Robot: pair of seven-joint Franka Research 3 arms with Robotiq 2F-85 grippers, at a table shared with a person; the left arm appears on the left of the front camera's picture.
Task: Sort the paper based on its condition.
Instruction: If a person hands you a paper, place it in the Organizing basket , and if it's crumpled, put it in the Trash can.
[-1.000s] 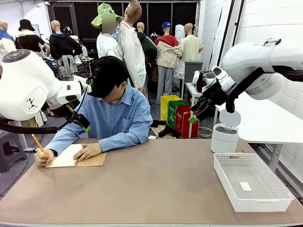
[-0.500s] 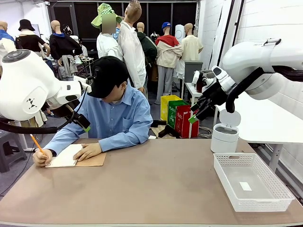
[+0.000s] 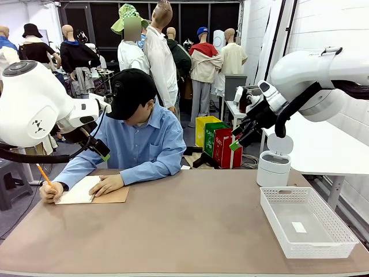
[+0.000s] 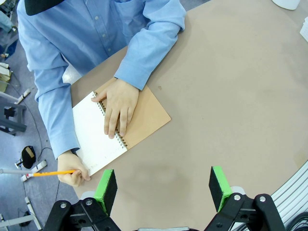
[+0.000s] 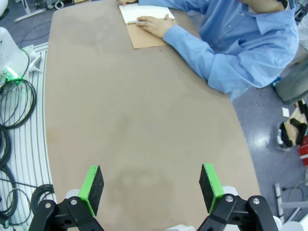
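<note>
Currently, the notebook (image 4: 147, 118) is laid open on the table (image 3: 190, 231), with its brown cover showing beside the spiral. The paper (image 4: 94, 142) is seen as the white page against the notebook's spiral; loose or bound cannot be told. One hand (image 4: 118, 108) of the person is pressed flat across the notebook's spiral. The other hand (image 4: 72, 172) is placed at the page's outer corner, a pencil (image 4: 50, 173) gripped in it. The left gripper (image 4: 162, 185) is held above the table just beside the notebook, jaws wide apart, nothing between them. The right gripper (image 5: 150, 187) is held well apart from the notebook, high over the table, jaws also spread wide and empty. A white basket (image 3: 340, 245) is set far from the notebook, a small scrap (image 3: 298, 227) inside.
</note>
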